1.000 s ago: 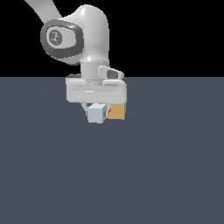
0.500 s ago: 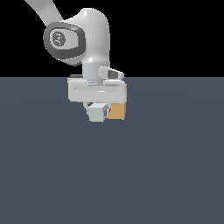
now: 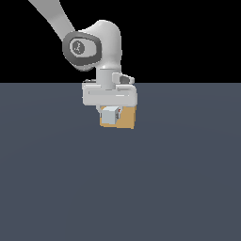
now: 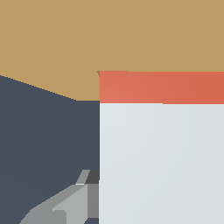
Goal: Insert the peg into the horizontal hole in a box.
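In the exterior view the tan box (image 3: 126,121) stands on the dark floor just under the arm's white hand. My gripper (image 3: 110,109) is shut on the peg (image 3: 110,115), whose pale grey end faces the camera in front of the box. In the wrist view the peg (image 4: 162,162) is a wide white bar. Its red-orange end (image 4: 162,87) meets the tan face of the box (image 4: 109,39). One grey finger (image 4: 65,208) shows beside the peg. The hole is hidden behind the peg's red end.
The flat dark blue-grey floor (image 3: 117,188) spreads all around the box. The arm's white links (image 3: 94,47) rise above the hand toward the exterior view's left. Nothing else stands in view.
The hand with the peg has shifted slightly to the exterior view's right and farther back, so the peg's grey end now overlaps the box's face. The box has not moved.
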`<state>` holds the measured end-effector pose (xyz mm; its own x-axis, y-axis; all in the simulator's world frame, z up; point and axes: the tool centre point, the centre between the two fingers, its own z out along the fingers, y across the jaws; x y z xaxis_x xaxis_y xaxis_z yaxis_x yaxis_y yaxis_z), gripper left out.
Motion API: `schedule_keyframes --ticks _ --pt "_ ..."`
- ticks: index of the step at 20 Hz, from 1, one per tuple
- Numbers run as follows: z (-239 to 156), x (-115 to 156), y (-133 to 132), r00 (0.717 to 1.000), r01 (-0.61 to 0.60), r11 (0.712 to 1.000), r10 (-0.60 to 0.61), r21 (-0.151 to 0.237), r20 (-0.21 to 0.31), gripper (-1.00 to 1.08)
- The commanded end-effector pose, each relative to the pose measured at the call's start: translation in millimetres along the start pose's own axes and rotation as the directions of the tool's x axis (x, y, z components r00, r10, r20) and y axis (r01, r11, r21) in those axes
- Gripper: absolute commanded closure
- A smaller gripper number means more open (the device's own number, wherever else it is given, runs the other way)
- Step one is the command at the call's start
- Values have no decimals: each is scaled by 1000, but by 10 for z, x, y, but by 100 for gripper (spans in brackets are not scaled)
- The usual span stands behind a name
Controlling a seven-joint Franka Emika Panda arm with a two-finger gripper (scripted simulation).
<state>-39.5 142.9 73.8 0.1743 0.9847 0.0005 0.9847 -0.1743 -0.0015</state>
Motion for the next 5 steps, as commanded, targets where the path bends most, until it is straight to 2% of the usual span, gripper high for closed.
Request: schedule_keyframes --ticks 1,5 --pt "-21 92 20 1000 -2 1000 2 -4 -2 108" --pt "-21 116 32 1000 -2 1000 2 -4 -2 108"
